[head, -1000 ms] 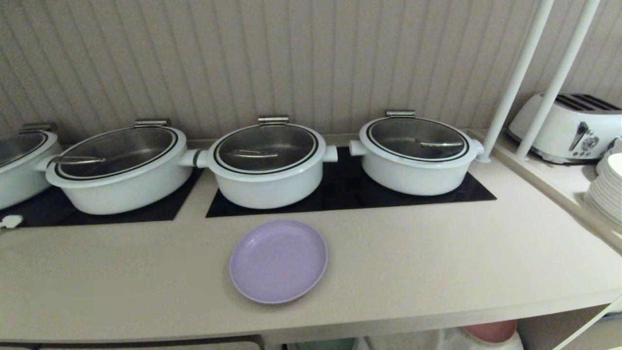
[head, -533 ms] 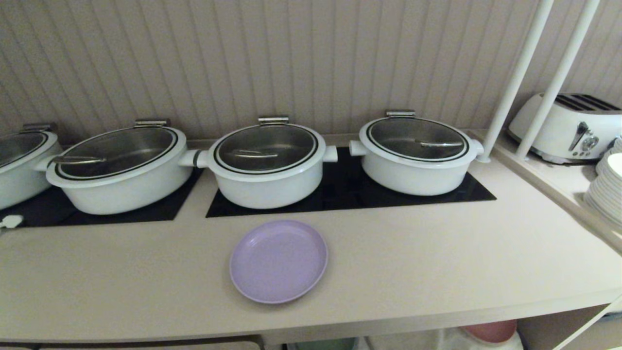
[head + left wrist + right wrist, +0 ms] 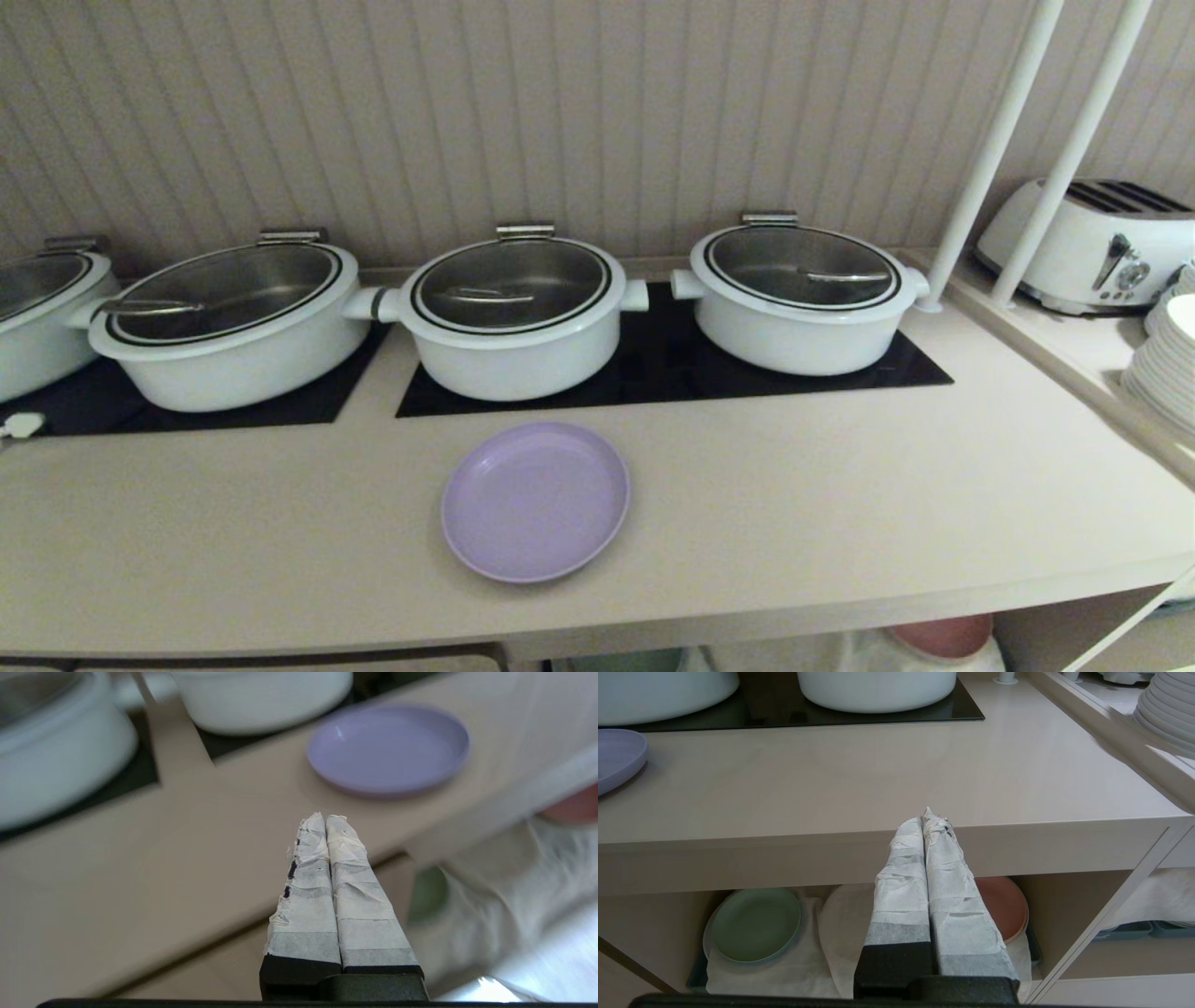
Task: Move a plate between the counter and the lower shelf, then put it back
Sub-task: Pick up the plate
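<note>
Room: ribbed beige wall panelling (image 3: 597,112) ran behind the long cream surface (image 3: 840,504), w/ two white uprights (image 3: 999,140) at its right end. Beyond these stood a white toaster (image 3: 1092,243) and a stack of white plates (image 3: 1167,373).

Surface: black hob panels (image 3: 653,373) were inset along the back, each carrying white lidded pots (image 3: 518,313). The front strip was bare except for the plate (image 3: 535,500), lavender, lying flat on the surface just in front of the centre pot, well inside the front edge.

Lower shelf (image 3: 817,952): the recess under the surface was draped w/ white cloth; a green plate (image 3: 756,924) lay toward one end and a pink-red plate (image 3: 1004,905) toward the other, w/ cloth between.

Grippers: left gripper (image 3: 325,817) was near the front edge, aimed toward the plate but apart from it, fingers pressed together, holding nothing. Right gripper (image 3: 928,814) was low in front of the shelf opening, fingers likewise pressed together, empty.

Progress (judged): plate rested on the surface and nothing gripped it, so either no transfer had begun or the round trip was complete; which one cannot be told.
</note>
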{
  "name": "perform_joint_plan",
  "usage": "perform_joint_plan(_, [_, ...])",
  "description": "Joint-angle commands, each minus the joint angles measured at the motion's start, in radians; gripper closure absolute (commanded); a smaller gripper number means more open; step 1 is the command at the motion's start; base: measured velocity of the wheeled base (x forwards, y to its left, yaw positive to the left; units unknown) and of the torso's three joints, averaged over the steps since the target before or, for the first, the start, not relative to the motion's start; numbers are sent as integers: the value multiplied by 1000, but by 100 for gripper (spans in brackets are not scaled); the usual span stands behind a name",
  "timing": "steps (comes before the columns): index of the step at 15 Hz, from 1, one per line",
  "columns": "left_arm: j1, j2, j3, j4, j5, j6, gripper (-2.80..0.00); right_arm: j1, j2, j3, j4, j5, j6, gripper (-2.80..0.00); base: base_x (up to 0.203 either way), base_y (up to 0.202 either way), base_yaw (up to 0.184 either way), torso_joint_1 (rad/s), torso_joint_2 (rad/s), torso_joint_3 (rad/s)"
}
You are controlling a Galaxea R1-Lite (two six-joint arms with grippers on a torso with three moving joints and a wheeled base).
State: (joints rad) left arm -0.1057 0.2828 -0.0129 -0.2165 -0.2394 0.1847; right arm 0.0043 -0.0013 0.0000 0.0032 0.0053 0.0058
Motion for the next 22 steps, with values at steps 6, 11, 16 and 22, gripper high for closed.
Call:
perform_joint_plan(6, [112, -110, -36, 42, -47, 2, 0, 1, 1, 0, 0, 1, 0, 0, 0, 0, 0, 0, 0, 0])
perform_joint_plan(11, [112, -281, -39, 192, -61, 9, 0, 0, 1, 0, 0, 1, 0, 0, 0, 0, 0, 0, 0, 0])
perform_joint_plan(16, [112, -281, -26, 204, 155, 14, 0, 0, 1, 0, 0, 1, 0, 0, 0, 0, 0, 0, 0, 0])
perform_joint_plan(22, [112, -281, -1, 209, 197, 5, 0, 0, 1, 0, 0, 1, 0, 0, 0, 0, 0, 0, 0, 0])
